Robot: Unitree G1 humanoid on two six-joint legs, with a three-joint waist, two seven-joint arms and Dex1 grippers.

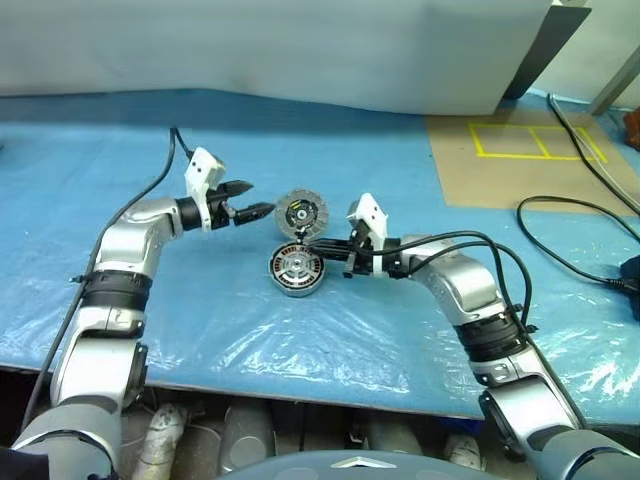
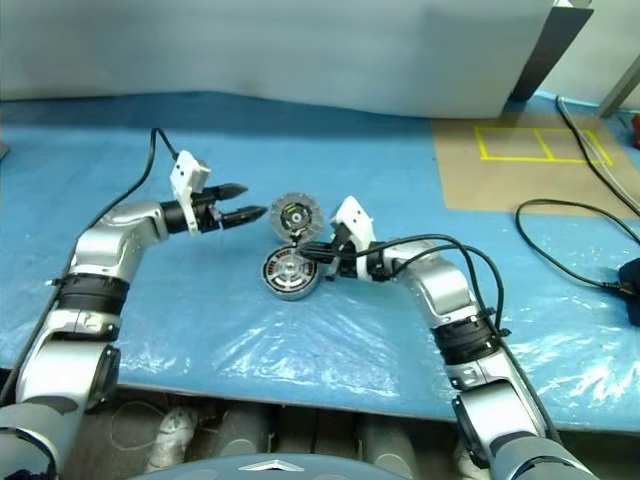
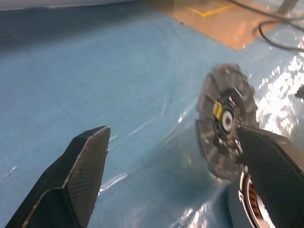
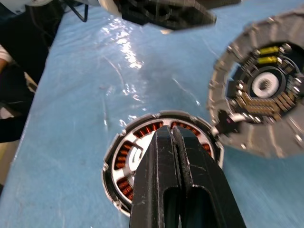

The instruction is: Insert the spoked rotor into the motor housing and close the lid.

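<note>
The motor housing lies open side up on the blue sheet, with copper windings ringing a silvery centre. The lid stands on edge just behind it, its dark inner face with yellow parts turned toward me. My left gripper hovers level just left of the lid, open, with nothing between its fingers. My right gripper reaches in from the right, shut and empty, its tips over the housing's rim beside the lid. The spoked rotor is out of view as a separate piece.
A blue plastic sheet covers the table. A tan board with yellow tape squares lies at the back right. Black cables trail over the right side. A white panel runs along the back.
</note>
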